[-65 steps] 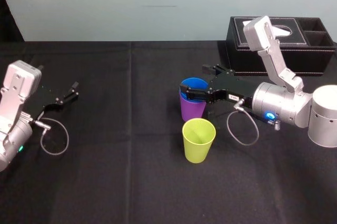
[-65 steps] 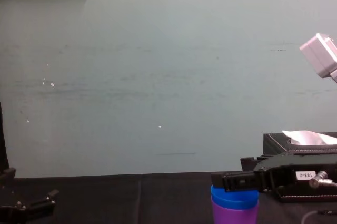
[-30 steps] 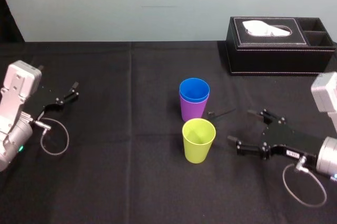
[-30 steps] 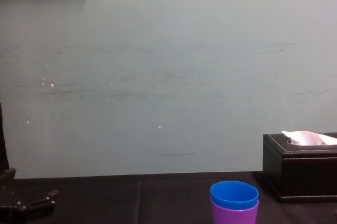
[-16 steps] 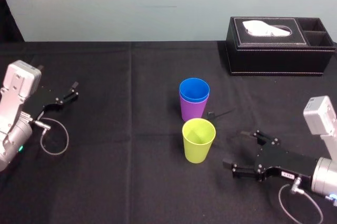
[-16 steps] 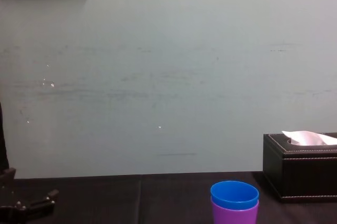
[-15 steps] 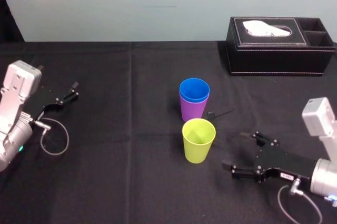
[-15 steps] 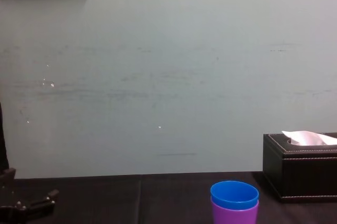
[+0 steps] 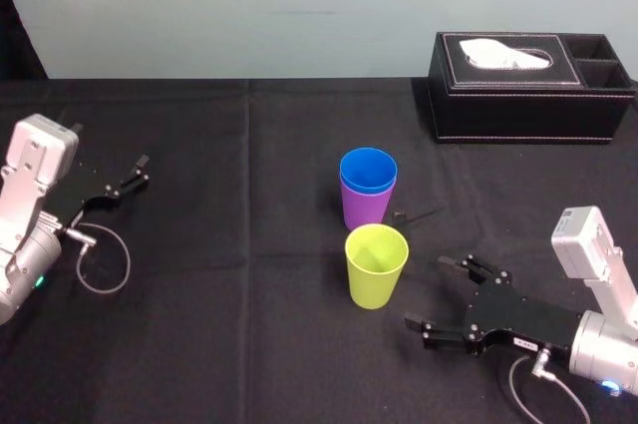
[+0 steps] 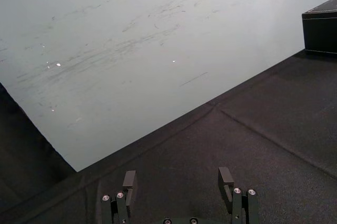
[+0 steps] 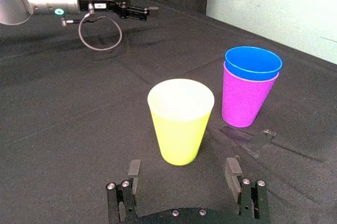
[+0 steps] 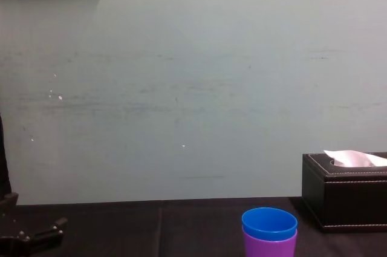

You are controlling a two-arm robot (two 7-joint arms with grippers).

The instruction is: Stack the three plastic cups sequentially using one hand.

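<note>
Right gripper (image 9: 427, 294) has come closer to the yellow-green cup (image 9: 376, 264)
Its jaws are wide open and empty, aimed at this cup, which stands upright, mouth up, on the desk (image 9: 229, 344); just behind, the blue cup (image 9: 368, 170) sits nested in the upright purple cup (image 9: 364, 210). Left gripper (image 9: 138, 171) rests far left, jaws open

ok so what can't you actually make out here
Blue cup: lower body hidden inside the purple cup, head view.
Purple cup's base: cut by chest view's bottom edge.
Tissue box: right end cut by chest view's right edge.
Small object beside purple cup: too small to identify, head view.
</note>
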